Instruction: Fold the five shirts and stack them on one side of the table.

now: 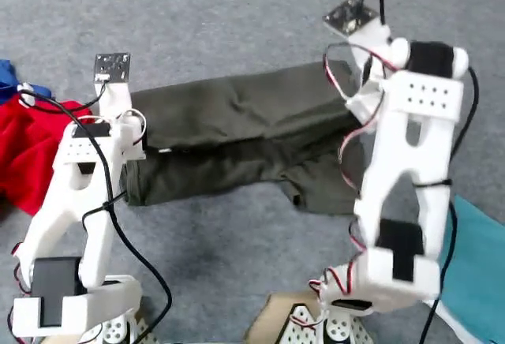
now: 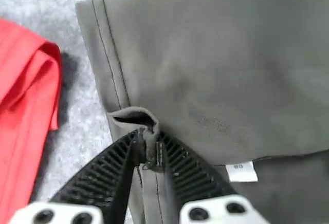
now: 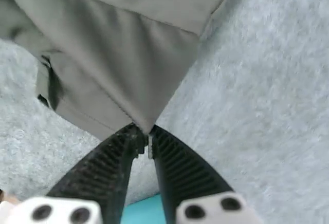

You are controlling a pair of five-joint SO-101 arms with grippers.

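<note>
Crosswise on the middle of the table (image 1: 237, 20) lies the olive shirt (image 1: 237, 135), its long axis running from the left edge toward the right edge. The left gripper (image 2: 149, 154) has its jaws closed on a pucker of hem at the shirt's left end, near the red shirt (image 1: 28, 151) by the left edge. The right gripper (image 3: 146, 142) is pinched tight on a corner at the right end, though I cannot make out how many layers it holds. Each arm has its own end, so the next fold likely means carrying both ends together across that axis. A teal shirt (image 1: 477, 265) lies at the near right corner.
</note>
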